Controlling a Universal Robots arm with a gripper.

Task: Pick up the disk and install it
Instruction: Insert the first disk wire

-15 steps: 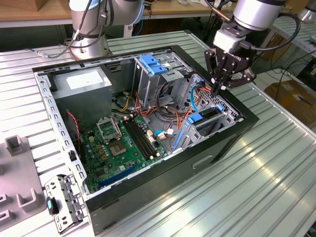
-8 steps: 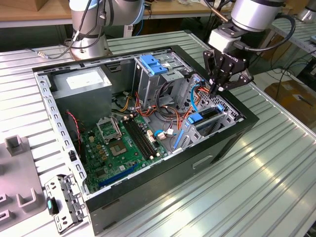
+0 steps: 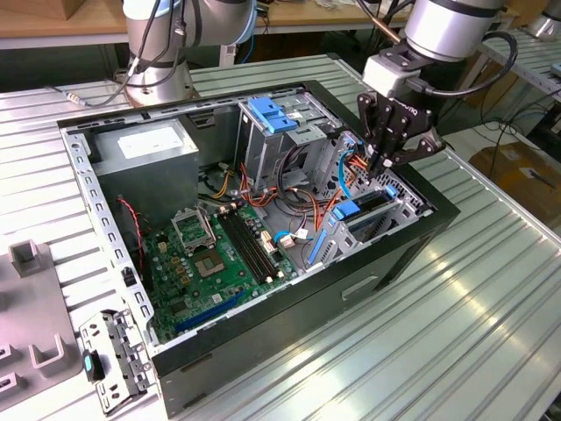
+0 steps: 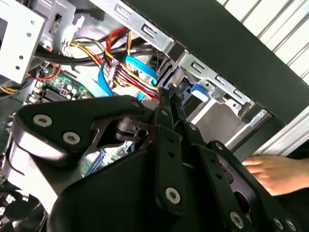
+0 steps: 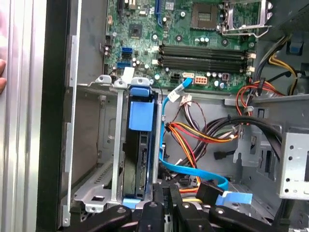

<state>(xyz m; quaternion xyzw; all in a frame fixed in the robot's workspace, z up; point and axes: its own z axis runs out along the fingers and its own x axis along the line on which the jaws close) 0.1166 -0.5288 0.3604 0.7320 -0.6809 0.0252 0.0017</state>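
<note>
The disk [image 3: 358, 210] stands on edge in a slot of the metal drive cage [image 3: 399, 195] at the open computer case's corner on the exterior view's right. In the first wrist view I see the disk's dark edge [image 5: 140, 159] with its blue carrier tab on top, between the cage's rails. My gripper [image 3: 383, 163] hangs just above the cage, beside the disk's end and next to the orange and blue cables. Its fingers [image 4: 164, 104] are nearly closed, with a narrow gap between them. In the first wrist view my gripper [image 5: 169, 205] sits at the disk's lower end, apart from it.
The green motherboard [image 3: 219, 254] covers part of the case floor. A grey box with a white sticker [image 3: 145, 149] sits at the back, and a blue latch [image 3: 270, 114] tops the tall cage. Loose cables [image 5: 193, 140] run beside the disk. A person's hand [image 4: 275, 171] rests outside the case wall.
</note>
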